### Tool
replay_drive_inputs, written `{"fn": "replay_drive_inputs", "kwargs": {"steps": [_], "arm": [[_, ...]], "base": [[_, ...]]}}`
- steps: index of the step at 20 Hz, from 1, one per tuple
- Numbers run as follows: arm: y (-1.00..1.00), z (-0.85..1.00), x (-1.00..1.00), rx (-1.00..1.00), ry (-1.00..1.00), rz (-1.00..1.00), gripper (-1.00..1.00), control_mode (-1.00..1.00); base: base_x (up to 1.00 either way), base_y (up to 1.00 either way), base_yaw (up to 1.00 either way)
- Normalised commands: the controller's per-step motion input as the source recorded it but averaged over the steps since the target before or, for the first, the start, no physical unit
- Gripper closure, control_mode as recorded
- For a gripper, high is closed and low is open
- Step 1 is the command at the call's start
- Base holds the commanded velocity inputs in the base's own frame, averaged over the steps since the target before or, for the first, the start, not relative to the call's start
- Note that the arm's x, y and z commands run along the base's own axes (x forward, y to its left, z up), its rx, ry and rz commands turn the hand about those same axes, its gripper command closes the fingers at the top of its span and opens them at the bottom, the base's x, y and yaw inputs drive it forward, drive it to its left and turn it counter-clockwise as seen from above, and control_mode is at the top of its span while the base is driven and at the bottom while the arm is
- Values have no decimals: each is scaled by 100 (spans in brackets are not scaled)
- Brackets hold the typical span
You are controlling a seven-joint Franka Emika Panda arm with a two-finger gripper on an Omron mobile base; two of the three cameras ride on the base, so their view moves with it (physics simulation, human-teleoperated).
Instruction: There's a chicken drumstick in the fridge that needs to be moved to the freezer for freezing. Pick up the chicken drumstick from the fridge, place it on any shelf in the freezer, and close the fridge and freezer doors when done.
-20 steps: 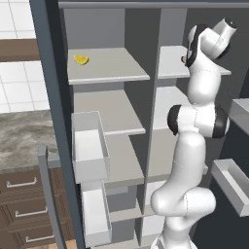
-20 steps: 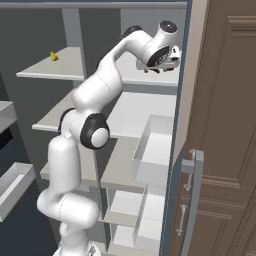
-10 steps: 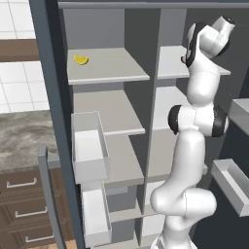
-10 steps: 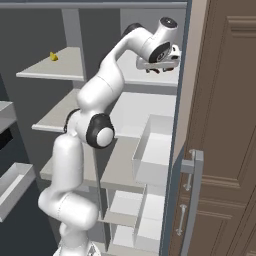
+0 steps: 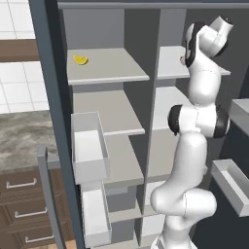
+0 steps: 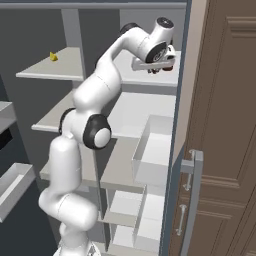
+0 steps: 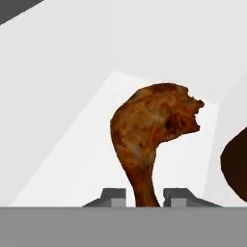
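The chicken drumstick (image 7: 149,125), reddish-brown and roasted, stands with its thin end down between my fingertips. My gripper (image 7: 144,198) is shut on that thin end, just over a pale grey shelf. In the right base view the gripper (image 6: 157,67) sits above the top shelf (image 6: 130,75) of the right-hand half of the slate-blue appliance. Both doors stand open. The left base view shows my arm reaching up to that same top shelf (image 5: 168,63), and my wrist hides the hand there.
A dark brown bottle (image 7: 236,164) stands close beside the drumstick. A yellow lemon wedge (image 5: 80,60) lies on the left half's top shelf. White door bins (image 5: 90,151) (image 6: 152,150) jut out from both open doors. Brown cabinets (image 6: 225,125) flank the right door.
The hand has edged slightly left and up over the top shelf in the right base view. The rest of the arm has barely moved.
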Motion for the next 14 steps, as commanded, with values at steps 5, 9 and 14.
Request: {"fn": "replay_drive_inputs", "kwargs": {"steps": [5, 9, 14], "arm": [[19, -83, -41, 0, 2, 12, 100, -100], [1, -22, -50, 0, 9, 4, 100, -100], [0, 29, -77, 0, 16, 0, 100, -100]], "base": [[0, 0, 0], [0, 0, 0], [0, 0, 0]]}}
